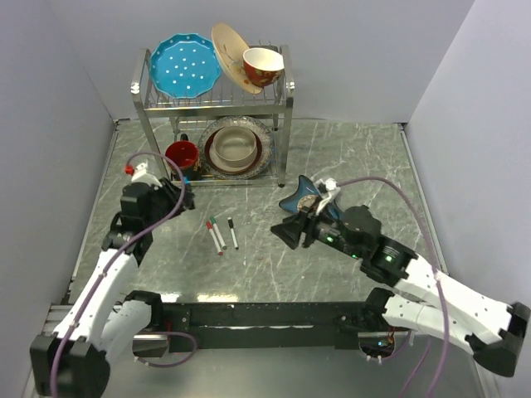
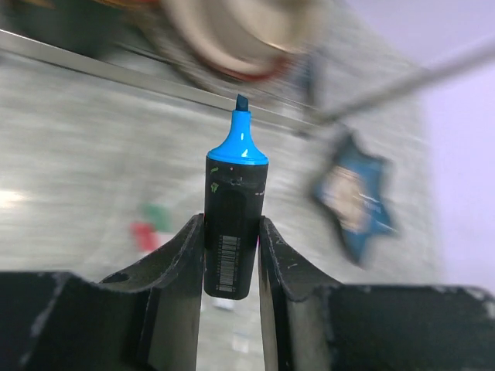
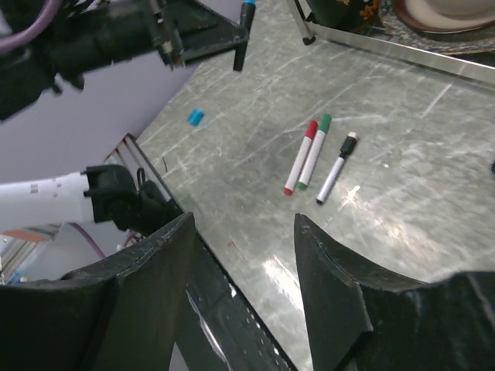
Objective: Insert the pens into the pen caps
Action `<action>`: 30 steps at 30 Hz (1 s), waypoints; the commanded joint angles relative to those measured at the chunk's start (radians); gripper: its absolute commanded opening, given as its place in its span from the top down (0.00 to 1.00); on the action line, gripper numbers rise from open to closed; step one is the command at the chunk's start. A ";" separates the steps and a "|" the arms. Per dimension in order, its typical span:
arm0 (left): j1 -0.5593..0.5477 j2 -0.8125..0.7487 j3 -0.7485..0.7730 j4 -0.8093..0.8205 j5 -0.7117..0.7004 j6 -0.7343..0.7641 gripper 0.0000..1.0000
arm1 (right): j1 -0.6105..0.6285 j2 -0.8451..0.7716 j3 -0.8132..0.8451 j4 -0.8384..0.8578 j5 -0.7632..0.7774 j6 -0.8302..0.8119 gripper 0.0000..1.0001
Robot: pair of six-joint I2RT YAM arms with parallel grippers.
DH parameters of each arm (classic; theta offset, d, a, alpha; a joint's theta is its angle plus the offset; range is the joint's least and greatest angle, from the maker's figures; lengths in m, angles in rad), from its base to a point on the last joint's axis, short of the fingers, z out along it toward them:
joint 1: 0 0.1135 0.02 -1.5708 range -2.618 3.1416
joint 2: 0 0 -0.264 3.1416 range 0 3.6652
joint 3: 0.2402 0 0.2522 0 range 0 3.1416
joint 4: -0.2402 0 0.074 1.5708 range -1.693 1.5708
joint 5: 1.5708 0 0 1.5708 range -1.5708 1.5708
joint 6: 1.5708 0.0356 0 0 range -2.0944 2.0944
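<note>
The left tool (image 2: 230, 230) is clamped on the marker (image 2: 236, 209), one finger on each side of its barrel. The marker is short and thick, with a black body that carries a small barcode label and a few specks of colour. Its bright blue collar narrows to a bare chisel tip, which juts out past the fingers. The tool holds it in the air over the left half of the table (image 1: 348, 265), towards the far edge.

A blue cap (image 3: 196, 117) lies alone on the table close to the left edge. It is small and stubby, and well apart from everything else.

Three slim pens lie near the middle of the table, a little left of centre and nearer the near edge than the far one. All have white barrels and lie roughly parallel. The red pen (image 3: 300, 157) and the green pen (image 3: 313, 151) lie side by side and seem to touch along their length. Each has a coloured end pointing to the far edge. The black pen (image 3: 336, 168) lies just beside them on the right with a narrow gap between, its dark end also pointing away.

The right tool (image 3: 240, 239) hovers above the table right of centre, its fingers spread apart with nothing between them.

At the far edge stands a wire dish rack (image 1: 158, 91) holding plates and bowls, with a red mug (image 1: 182, 154) under it. A blue star-shaped dish (image 1: 300, 196) sits on the table near the right tool.
</note>
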 commanded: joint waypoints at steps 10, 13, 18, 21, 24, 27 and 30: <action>-0.299 -0.073 -0.079 0.271 0.024 -0.344 0.99 | 0.127 0.478 0.198 0.265 0.145 -0.069 0.34; -0.316 -0.081 -0.066 0.273 0.035 -0.344 0.99 | 0.137 0.546 0.239 0.285 0.169 -0.077 0.34; -0.322 -0.115 -0.046 0.227 0.018 -0.327 0.99 | 0.144 0.615 0.296 0.305 0.197 -0.066 0.35; -0.324 -0.136 -0.034 0.215 0.013 -0.326 0.99 | 0.153 0.644 0.333 0.297 0.235 -0.072 0.36; -0.324 -0.145 -0.030 0.208 0.021 -0.332 0.99 | 0.155 0.681 0.377 0.259 0.273 -0.070 0.38; -0.324 -0.153 -0.030 0.211 0.036 -0.349 0.99 | 0.157 0.704 0.397 0.256 0.292 -0.066 0.43; -0.325 -0.159 -0.033 0.208 0.052 -0.370 0.99 | 0.155 0.718 0.404 0.266 0.292 -0.069 0.57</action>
